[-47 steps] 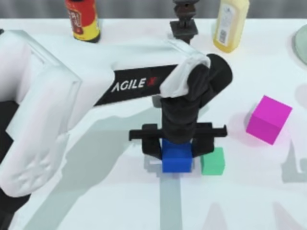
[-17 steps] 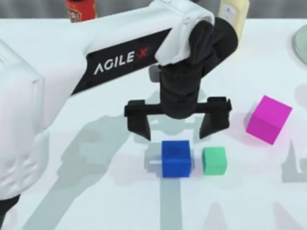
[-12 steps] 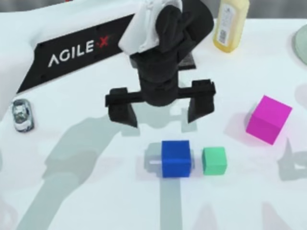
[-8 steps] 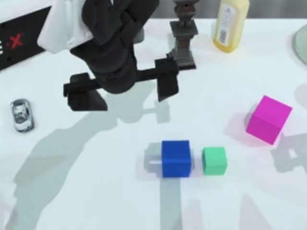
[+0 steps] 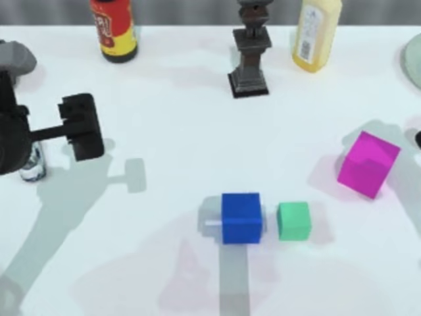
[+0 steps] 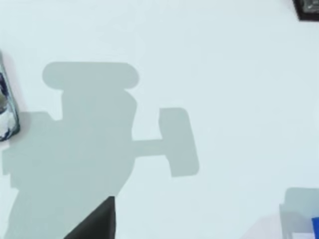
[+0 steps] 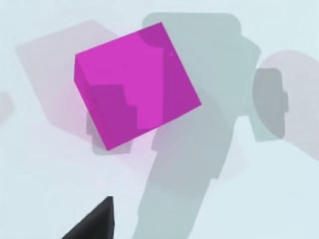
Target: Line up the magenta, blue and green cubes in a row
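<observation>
— Blue cube (image 5: 241,218) and green cube (image 5: 293,220) sit side by side, mid-counter. Done?
— Not yet. Magenta cube (image 5: 368,164) lies apart, right side, askew. My left gripper (image 5: 49,133) hangs spread and empty; the right one's fingers I cannot tell.

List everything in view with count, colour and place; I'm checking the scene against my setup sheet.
blue cube: 1, deep blue, front centre, close beside the green cube
green cube: 1, mint green, right of the blue cube
magenta cube: 1, bright magenta, right side, turned at an angle, apart from the other two
sauce bottle: 1, red with dark base, back left
yellow bottle: 1, yellow, back right of centre
dark stand: 1, dark brown, back centre
toy car: 1, silver, left edge
left gripper: 1, black, left edge above the toy car
right gripper: only a dark tip shows, right of the magenta cube
</observation>
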Controlling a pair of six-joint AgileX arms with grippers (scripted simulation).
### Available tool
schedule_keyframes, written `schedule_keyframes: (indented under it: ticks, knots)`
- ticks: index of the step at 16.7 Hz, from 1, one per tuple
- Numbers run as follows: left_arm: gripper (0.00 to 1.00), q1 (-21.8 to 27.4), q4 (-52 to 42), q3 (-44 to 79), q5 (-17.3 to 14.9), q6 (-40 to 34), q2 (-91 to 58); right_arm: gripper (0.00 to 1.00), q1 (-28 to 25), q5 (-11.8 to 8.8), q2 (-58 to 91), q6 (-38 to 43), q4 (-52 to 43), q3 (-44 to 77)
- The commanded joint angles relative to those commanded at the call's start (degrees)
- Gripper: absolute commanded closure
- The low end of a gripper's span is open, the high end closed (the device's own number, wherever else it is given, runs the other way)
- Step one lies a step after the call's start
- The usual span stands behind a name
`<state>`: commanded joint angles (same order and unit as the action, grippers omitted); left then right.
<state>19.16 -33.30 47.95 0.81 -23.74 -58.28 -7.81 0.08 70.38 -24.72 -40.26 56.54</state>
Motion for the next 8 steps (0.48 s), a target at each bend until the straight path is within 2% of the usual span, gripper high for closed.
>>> schedule_keyframes:
  ticks: [8]
  knots:
    - [0.00, -14.8, 23.8, -35.0, -0.5, 16.8, 42.5, 0.00, -4.1, 0.0, 36.1, -12.9, -21.0, 29.4]
